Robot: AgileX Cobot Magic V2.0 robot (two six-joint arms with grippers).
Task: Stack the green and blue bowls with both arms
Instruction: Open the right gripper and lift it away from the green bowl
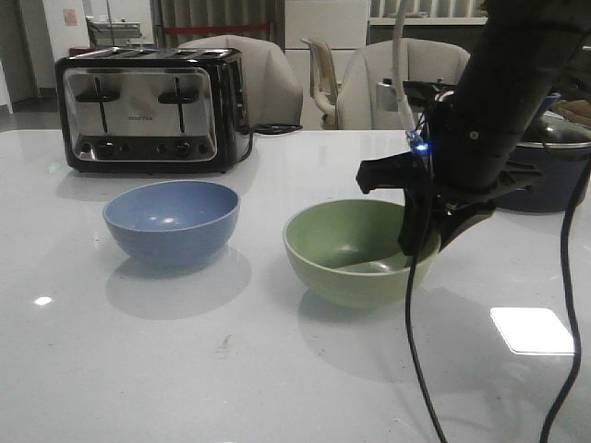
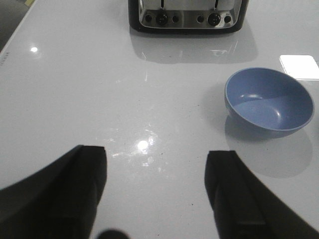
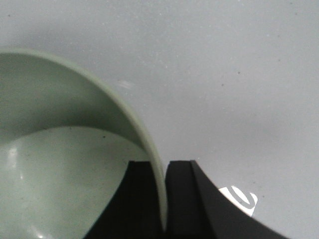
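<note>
The green bowl (image 1: pixel 346 249) sits upright on the white table right of centre. My right gripper (image 1: pixel 427 235) is shut on its right rim, one finger inside and one outside; the right wrist view shows the rim (image 3: pixel 149 149) pinched between the fingers (image 3: pixel 182 199). The blue bowl (image 1: pixel 171 220) stands upright on the table to the left of the green one, apart from it. It also shows in the left wrist view (image 2: pixel 269 102). My left gripper (image 2: pixel 155 189) is open and empty above bare table, short of and beside the blue bowl. It is not in the front view.
A chrome and black toaster (image 1: pixel 152 109) stands at the back left, behind the blue bowl. A dark lidded pot (image 1: pixel 554 161) sits at the back right, behind my right arm. Black cables (image 1: pixel 416 351) hang from the right arm over the table's front right. Chairs stand beyond the table.
</note>
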